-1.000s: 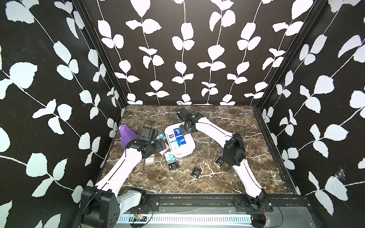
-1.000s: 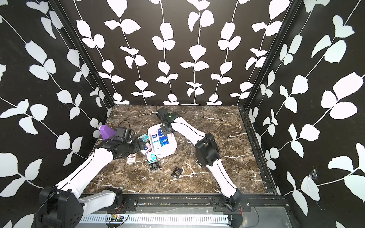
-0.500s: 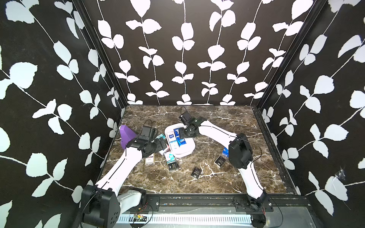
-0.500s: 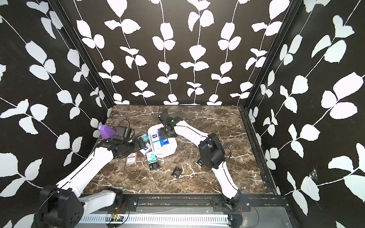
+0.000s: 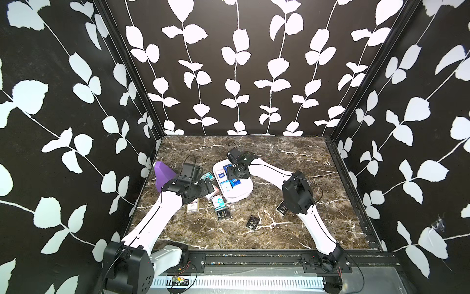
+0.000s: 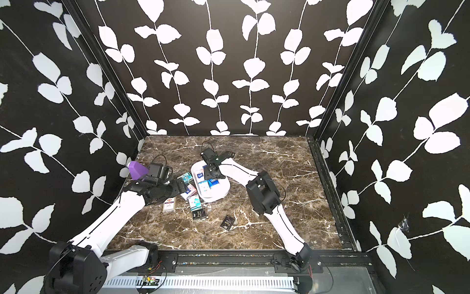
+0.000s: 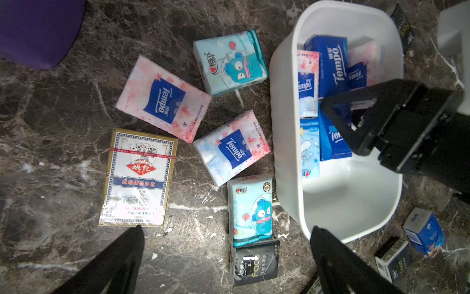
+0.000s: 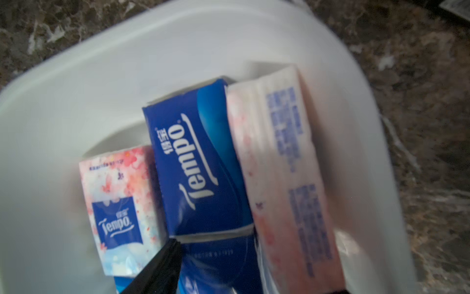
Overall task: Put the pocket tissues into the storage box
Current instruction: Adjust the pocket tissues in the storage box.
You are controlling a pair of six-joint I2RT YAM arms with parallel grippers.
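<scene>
Black walls (image 5: 229, 63) printed with white leafy vines close in a brown marble table (image 5: 279, 236) veined in white. Twelve o'clock here means the back wall as seen in both top views.

The storage box (image 5: 240, 197) (image 6: 216, 198), white, shallow and round-cornered, sits slightly toward ten o'clock from the table's middle. Inside it lie several pocket tissues (image 7: 330, 66): deep blue packs lettered "Tempo" in white, white packs flowered in pink, and a pale blue one. In the right wrist view a blue pack (image 8: 198, 157) lies between a small flowered pack (image 8: 114, 203) and a pink pack (image 8: 279, 165) tipped up on its long edge.

The right gripper (image 5: 232, 175) hangs over the box's twelve o'clock end. Only one black finger (image 8: 157, 269) shows clearly, but the jaws are spread, not pinching.

On the marble at the box's nine o'clock side lie two more flowered packs (image 7: 162, 101) and two teal cartoon packs (image 7: 229, 61). One of the teal packs touches a black pack (image 7: 254, 262). The left gripper (image 7: 226, 229) hovers above them, its fingers spread wide and holding nothing. A playing-card box (image 7: 138, 178) lies just beside these packs.

Another black pack (image 5: 253, 222) lies toward the box's six o'clock. A purple wedge (image 5: 162, 173) stands at the table's nine o'clock edge.
</scene>
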